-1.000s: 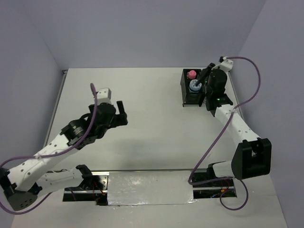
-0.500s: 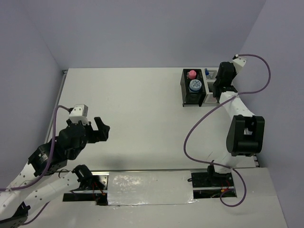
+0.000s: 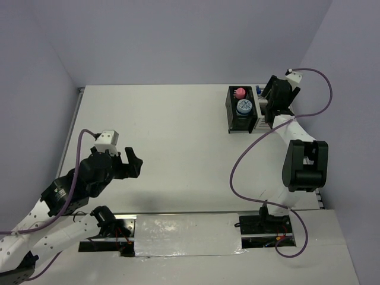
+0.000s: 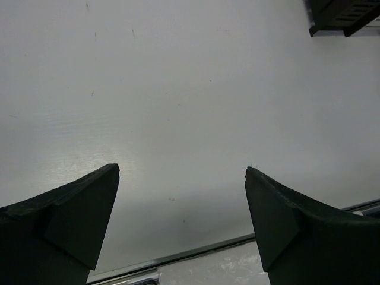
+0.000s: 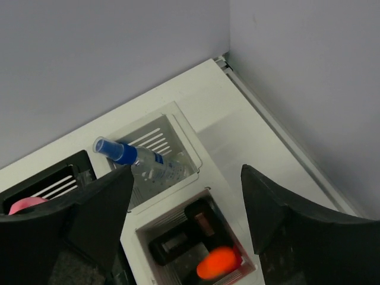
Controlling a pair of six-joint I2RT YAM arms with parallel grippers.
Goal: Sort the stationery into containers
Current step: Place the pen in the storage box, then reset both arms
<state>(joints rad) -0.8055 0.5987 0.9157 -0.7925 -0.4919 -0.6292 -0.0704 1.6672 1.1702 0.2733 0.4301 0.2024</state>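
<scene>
Probably light, stiff and slick, the blue-capped bottle [image 5: 142, 163] leans in a rear compartment of the white box [image 5: 155, 138], best pinched mid-body; the right pincer [image 5: 187, 169] above it and the left pincer [image 4: 181, 168] both gape empty.

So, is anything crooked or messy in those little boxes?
Only one thing: the clear blue-capped bottle leans slanted in the far compartment of the white organizer. Its cap pokes out over the rim instead of standing upright. Nothing looks spilled or broken.
</scene>
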